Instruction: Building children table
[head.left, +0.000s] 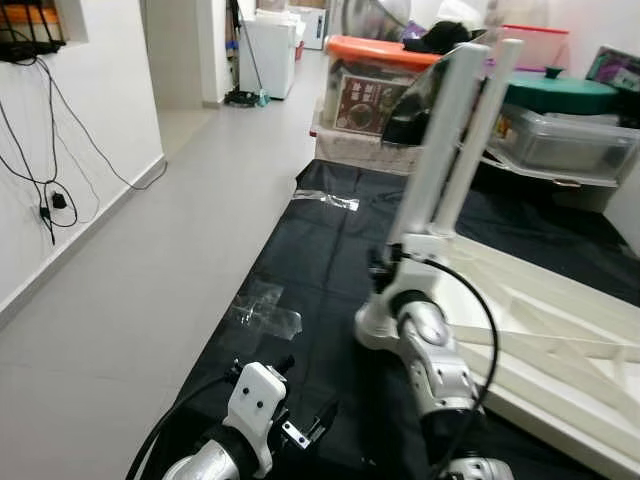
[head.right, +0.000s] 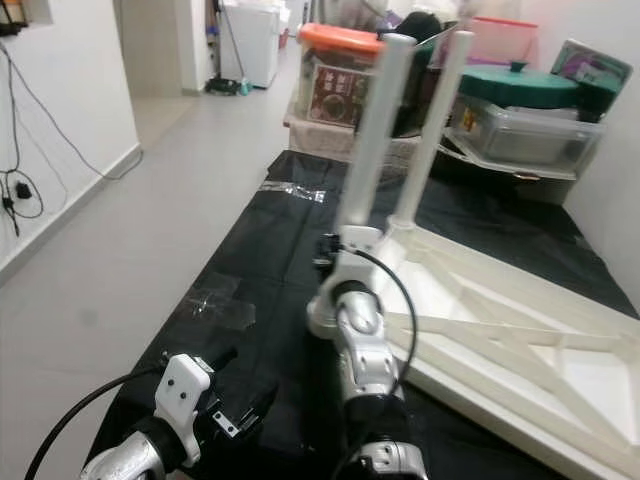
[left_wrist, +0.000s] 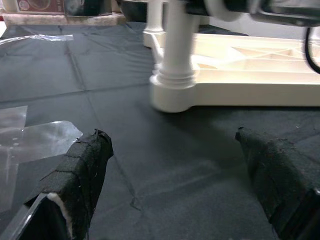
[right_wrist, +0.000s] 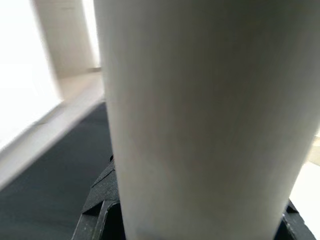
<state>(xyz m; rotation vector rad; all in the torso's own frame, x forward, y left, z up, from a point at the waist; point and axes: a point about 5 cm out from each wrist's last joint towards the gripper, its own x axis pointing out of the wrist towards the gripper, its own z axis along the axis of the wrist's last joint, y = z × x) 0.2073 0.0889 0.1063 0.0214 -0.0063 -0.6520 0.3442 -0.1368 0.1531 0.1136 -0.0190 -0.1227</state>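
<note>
My right gripper (head.right: 335, 250) clamps the near table leg (head.right: 372, 140) upright to seat it in the upturned tabletop (head.right: 520, 340); my left gripper (head.left: 300, 425) waits low, fingers spread, empty.

Cream-white table top (head.left: 560, 330) with upright white legs (head.left: 440, 140) lies on a plain black mat (head.left: 300, 260).

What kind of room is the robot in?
Probably a home's hallway or storage corner. There is a tiled floor, stacked plastic storage boxes against the wall, and a black mat spread out with an upturned white table on it.
</note>
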